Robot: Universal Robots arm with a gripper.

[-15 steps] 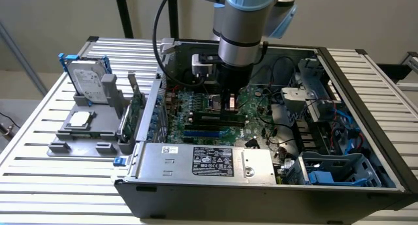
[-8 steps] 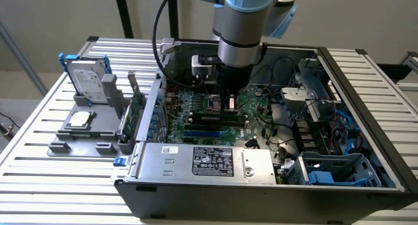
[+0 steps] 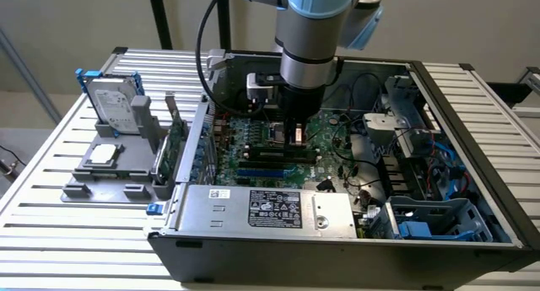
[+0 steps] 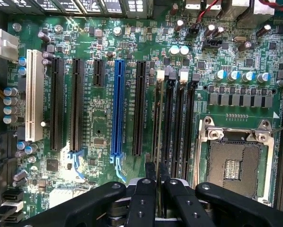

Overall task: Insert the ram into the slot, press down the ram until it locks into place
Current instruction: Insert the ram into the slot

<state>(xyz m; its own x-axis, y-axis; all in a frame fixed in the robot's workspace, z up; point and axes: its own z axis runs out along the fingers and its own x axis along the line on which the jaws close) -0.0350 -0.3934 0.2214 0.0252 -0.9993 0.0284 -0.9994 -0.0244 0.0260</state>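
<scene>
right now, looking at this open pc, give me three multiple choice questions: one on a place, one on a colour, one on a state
1. Where does the pincer hang?
A) over the motherboard inside the case
B) over the hard drive
C) over the slatted table

2. What colour is the one long socket that is neither black nor white?
A) red
B) blue
C) yellow

3. How is the processor socket?
A) under a fan cooler
B) bare, with no cooler on it
C) buried under cables

Answers:
1 A: the arm reaches down between the case walls and ends just above the board.
2 B: it is bright blue, with black sockets on both sides.
3 B: its contact field shows openly inside a metal frame.
</scene>
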